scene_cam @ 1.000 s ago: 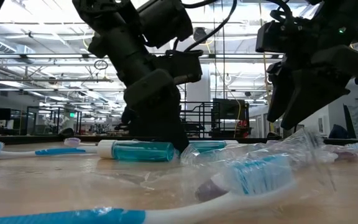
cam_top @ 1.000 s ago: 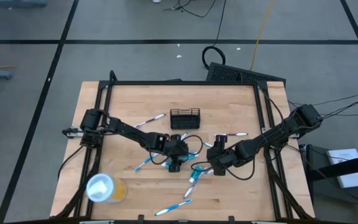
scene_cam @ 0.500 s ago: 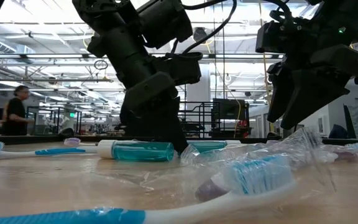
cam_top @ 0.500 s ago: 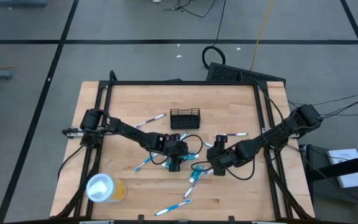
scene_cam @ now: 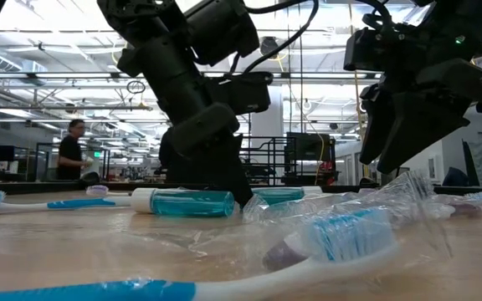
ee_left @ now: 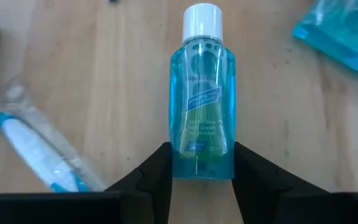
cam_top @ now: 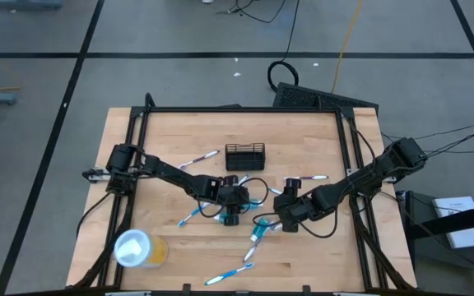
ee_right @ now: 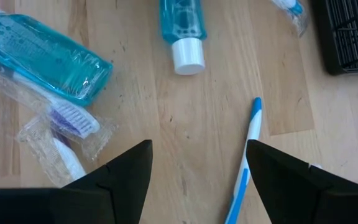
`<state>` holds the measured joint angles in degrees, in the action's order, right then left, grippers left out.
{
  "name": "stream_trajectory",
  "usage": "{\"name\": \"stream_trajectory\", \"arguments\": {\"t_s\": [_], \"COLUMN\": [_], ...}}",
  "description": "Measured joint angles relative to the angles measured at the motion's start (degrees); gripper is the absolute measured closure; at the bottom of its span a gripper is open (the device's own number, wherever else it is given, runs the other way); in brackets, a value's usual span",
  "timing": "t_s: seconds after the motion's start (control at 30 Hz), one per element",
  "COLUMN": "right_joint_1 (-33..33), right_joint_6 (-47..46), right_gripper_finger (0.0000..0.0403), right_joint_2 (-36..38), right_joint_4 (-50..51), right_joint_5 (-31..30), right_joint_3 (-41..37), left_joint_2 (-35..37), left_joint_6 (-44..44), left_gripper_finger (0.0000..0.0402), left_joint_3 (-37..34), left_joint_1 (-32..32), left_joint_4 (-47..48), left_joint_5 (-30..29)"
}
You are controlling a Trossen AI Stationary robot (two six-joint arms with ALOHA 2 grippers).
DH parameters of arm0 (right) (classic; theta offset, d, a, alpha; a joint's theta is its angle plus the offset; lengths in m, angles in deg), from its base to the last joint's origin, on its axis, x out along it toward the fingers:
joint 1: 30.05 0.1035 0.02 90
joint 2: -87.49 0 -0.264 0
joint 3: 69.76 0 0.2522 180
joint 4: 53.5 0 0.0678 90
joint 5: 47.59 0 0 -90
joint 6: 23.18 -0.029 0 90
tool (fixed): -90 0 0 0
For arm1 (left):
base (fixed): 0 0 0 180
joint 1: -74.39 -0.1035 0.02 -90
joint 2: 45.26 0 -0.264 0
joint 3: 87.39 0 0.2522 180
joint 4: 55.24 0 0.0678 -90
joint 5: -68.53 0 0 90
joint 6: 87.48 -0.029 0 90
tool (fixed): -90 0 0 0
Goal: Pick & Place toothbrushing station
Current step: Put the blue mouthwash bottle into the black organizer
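Two arms barely moving since a second ago; only person (scene_cam: 74, 149) behind is walking. Left gripper (ee_left: 201, 168) closing on bottle (ee_left: 202, 93), just in front of holder (cam_top: 244, 154). Right gripper (ee_right: 197, 163) hovering open nearby. Holder sitting untouched, pick pending.

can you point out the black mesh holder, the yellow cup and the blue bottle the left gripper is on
black mesh holder (cam_top: 245, 155), high view, on its mesh interior.
yellow cup (cam_top: 156, 251), high view, on its yellow side beside the white lid.
blue bottle (ee_left: 202, 99), left wrist view, on its label, above the left gripper (ee_left: 202, 168).
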<state>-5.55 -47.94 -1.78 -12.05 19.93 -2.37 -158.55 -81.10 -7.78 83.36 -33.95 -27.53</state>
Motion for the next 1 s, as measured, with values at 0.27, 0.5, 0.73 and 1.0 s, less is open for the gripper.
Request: {"name": "stream_trajectory", "arguments": {"t_s": [0.27,0.5,0.73,1.0], "right_joint_1": [0.0,0.0,3.93,7.66], "right_joint_6": [-0.88,-3.55,-6.23,-10.93], "right_gripper_finger": [0.0152,0.0152,0.0152,0.0152], "right_joint_2": [0.0,0.0,4.49,16.31], "right_joint_4": [0.22,7.44,8.87,2.38], "right_joint_5": [-0.05,-0.49,-8.74,-14.98], "right_joint_3": [0.0,0.0,-1.25,-8.32], "left_joint_2": [0.07,0.15,0.55,9.29], "left_joint_6": [-0.23,-0.11,-0.25,-0.46], "left_gripper_finger": [0.0267,0.0267,0.0267,0.0268], "left_joint_3": [0.0,0.0,-0.05,-6.33], "left_joint_1": [-0.24,-0.44,-0.25,0.46], "left_joint_4": [1.13,2.43,2.81,-0.82], "left_joint_5": [-1.47,-1.66,-1.97,-6.36]}}
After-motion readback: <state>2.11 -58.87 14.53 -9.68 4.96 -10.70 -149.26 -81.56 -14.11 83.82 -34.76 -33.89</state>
